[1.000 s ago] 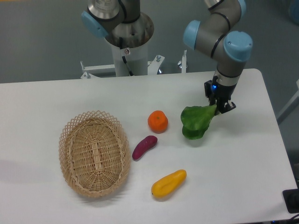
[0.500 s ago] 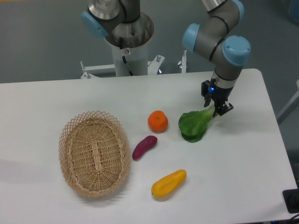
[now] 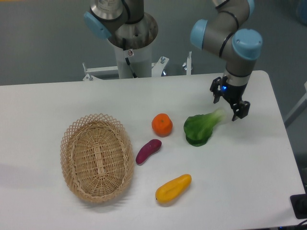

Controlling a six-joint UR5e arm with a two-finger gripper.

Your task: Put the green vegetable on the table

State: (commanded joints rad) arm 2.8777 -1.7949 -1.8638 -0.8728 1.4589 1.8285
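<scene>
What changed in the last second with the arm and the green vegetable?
The pincer opened and let go of the green vegetable, which settled lower and a little left onto the table; its pale stem now lies free below the spread fingers. The orange, purple sweet potato, yellow squash and wicker basket stayed put.

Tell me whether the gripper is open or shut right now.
Open. The gripper has its fingers spread apart above the green vegetable's pale stem, which lies on the table.
</scene>
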